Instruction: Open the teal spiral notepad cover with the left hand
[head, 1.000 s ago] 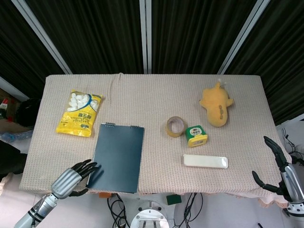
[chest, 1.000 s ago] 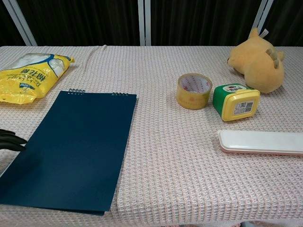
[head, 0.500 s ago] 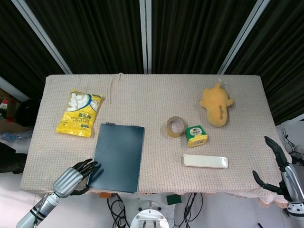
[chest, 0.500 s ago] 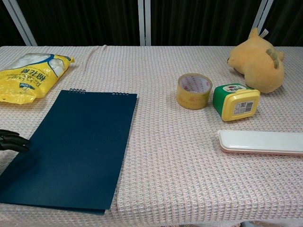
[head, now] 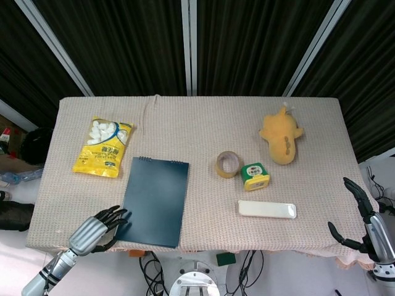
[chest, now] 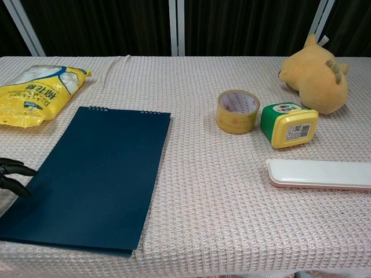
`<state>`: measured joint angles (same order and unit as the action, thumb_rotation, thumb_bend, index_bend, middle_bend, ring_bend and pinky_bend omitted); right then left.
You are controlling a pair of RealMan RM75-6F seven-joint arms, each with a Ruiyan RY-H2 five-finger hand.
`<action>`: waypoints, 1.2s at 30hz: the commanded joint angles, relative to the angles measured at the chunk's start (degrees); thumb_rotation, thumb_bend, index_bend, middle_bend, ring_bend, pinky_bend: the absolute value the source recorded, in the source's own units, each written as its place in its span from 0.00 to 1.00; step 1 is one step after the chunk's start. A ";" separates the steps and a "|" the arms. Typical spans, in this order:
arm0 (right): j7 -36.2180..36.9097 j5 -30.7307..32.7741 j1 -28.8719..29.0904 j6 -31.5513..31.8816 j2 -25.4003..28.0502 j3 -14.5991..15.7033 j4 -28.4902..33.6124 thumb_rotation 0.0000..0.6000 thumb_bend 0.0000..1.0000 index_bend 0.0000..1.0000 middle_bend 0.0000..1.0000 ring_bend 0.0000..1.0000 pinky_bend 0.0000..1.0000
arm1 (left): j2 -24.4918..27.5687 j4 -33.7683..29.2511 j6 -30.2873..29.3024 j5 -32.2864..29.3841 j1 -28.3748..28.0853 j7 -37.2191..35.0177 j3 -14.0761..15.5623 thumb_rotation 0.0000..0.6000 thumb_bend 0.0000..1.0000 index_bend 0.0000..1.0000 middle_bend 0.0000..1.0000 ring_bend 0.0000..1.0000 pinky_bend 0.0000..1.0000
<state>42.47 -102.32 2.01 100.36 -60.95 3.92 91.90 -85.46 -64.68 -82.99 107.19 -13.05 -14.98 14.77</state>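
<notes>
At near-left counter (head: pixel 203 123) edge: notepad (head: pixel 153 201) flat, cover closed. Left hand (head: pixel 94 229) at its lower-left corner, fingers spread, holding nothing. Approach step. Next: hook fingertips under cover edge, lift. Right hand (head: pixel 365 225) idle, open.

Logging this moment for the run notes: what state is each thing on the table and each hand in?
Teal spiral notepad: closed, flat, cover down.
Left hand: fingers at the notepad's near-left edge, holding nothing.
Right hand: open, above the table's near-right corner.
Yellow snack bag: sealed, lying flat.
Tape roll: lying flat.
Green jar with yellow lid: closed, on its side.
White case: closed.
Yellow plush toy: lying down.
</notes>
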 commanded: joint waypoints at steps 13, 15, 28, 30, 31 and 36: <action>-0.19 -0.18 0.10 -0.25 0.22 -0.05 0.37 1.00 0.34 0.00 0.00 0.00 0.00 | -1.02 0.07 1.11 -1.92 -0.09 0.02 -1.02 1.00 0.37 0.44 0.15 0.07 0.23; -0.15 -0.16 0.07 -0.22 0.27 -0.05 0.39 1.00 0.35 0.00 0.00 0.00 0.00 | -1.20 0.14 1.21 -2.18 -0.05 0.32 -1.19 1.00 0.38 0.47 0.15 0.07 0.23; 0.47 0.10 0.01 -0.15 0.15 -0.19 -0.24 1.00 0.35 0.00 0.00 0.00 0.00 | -2.79 1.22 -0.64 -2.42 -0.16 0.39 -2.72 1.00 0.40 0.68 0.23 0.11 0.27; 0.65 0.26 -0.01 -0.21 0.08 -0.22 -0.40 1.00 0.35 0.00 0.00 0.00 0.00 | -2.80 1.19 -0.96 -2.33 -0.24 0.16 -2.82 1.00 0.40 0.71 0.24 0.11 0.27; 0.77 0.35 -0.03 -0.22 0.04 -0.23 -0.55 1.00 0.35 0.00 0.00 0.00 0.00 | -2.76 1.07 -1.25 -2.25 -0.27 -0.07 -2.87 1.00 0.40 0.71 0.24 0.11 0.28; 1.05 0.39 -0.08 -0.10 -0.07 -0.28 -0.93 1.00 0.35 0.00 0.00 0.00 0.00 | -1.69 -0.72 -1.95 -1.86 -0.81 -0.67 -3.06 1.00 0.40 0.75 0.25 0.12 0.29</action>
<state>43.52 -101.93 1.93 100.25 -61.02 3.63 90.98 -87.53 -64.84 -84.80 105.18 -13.62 -15.45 11.78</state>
